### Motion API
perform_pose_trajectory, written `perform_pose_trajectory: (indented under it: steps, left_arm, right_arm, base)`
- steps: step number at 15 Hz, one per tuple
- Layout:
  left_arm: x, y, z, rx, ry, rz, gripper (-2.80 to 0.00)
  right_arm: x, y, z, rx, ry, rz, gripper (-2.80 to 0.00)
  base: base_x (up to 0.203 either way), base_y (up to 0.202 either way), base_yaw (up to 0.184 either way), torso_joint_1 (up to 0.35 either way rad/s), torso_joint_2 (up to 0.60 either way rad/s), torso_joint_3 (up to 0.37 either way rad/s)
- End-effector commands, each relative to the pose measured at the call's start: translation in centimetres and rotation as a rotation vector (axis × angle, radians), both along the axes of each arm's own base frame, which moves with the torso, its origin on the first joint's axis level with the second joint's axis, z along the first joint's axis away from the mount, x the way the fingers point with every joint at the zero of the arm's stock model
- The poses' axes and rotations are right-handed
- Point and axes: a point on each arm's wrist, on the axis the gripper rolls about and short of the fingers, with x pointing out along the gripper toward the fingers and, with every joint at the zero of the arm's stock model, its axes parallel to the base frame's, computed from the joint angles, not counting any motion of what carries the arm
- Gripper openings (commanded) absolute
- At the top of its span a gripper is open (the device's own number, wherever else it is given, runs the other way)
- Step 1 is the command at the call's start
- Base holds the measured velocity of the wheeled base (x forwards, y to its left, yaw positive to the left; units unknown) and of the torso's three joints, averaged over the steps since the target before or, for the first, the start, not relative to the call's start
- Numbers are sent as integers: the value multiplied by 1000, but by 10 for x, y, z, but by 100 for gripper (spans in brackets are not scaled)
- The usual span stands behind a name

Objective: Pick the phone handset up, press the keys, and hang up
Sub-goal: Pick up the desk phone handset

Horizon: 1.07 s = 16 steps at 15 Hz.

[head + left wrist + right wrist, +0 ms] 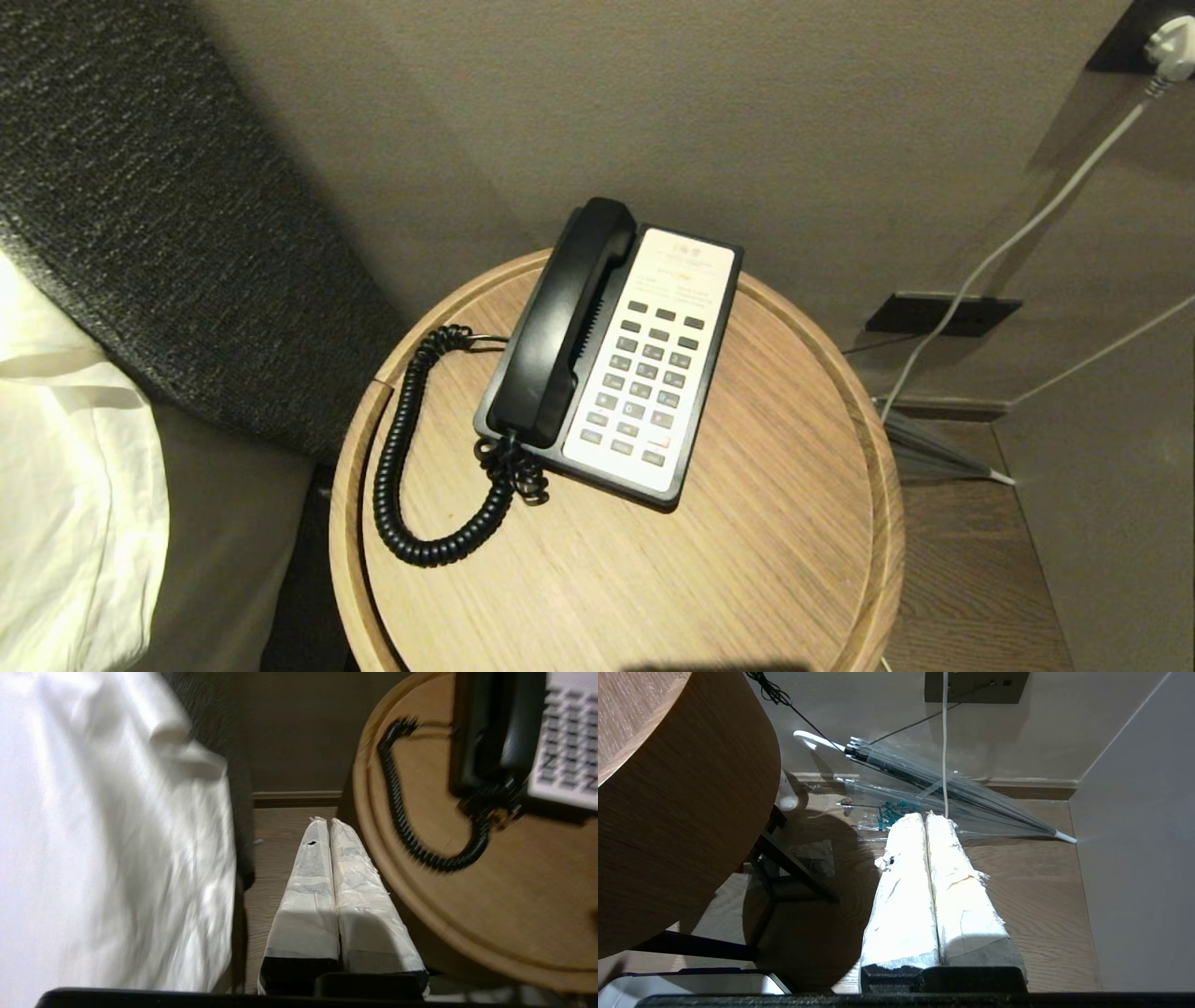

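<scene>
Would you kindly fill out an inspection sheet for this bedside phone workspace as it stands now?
Surface: round wooden table with a raised rim.
Job's things: phone handset seated on the phone base; keys uncovered on the cream faceplate.
Clutter: nothing seen on the table besides the phone.
Grippers: left gripper shut and empty, low beside the table's edge; right gripper shut and empty, down near the floor.
Cables: coiled cord looped on the table; white cable running up to a wall plug.
Surroundings: white bedding, dark headboard, clear umbrella on the floor.
</scene>
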Motion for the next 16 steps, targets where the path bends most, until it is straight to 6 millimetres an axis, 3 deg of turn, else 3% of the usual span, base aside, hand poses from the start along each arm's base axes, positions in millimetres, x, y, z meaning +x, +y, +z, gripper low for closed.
perform_pose_trajectory:
  steps: [1, 3, 6, 11, 12, 16]
  left_arm:
    - [93, -4, 52, -19, 189, -91, -280]
    - [132, -14, 83, -31, 245, -201, -280]
    - [157, -53, 96, -15, 388, -438, -280]
    - [154, -108, 101, 31, 536, -600, -280]
    - [154, -112, 98, 55, 554, -579, 0]
    - [169, -138, 89, 129, 568, -510, 0]
  right_arm:
    - [2, 0, -6, 0, 22, 1, -280]
    - [2, 0, -6, 0, 22, -1, -280]
    - [2, 0, -6, 0, 22, 0, -280]
    - [2, 0, -6, 0, 22, -1, -280]
    - [2, 0, -6, 0, 22, -1, -280]
    - [2, 0, -6, 0, 22, -1, -280]
  base:
    - [0, 0, 0, 0, 0, 0]
    - [0, 0, 0, 0, 0, 0]
    - [0, 0, 0, 0, 0, 0]
    - [0, 0, 0, 0, 0, 0]
    - [0, 0, 0, 0, 0, 0]
    - [0, 0, 0, 0, 0, 0]
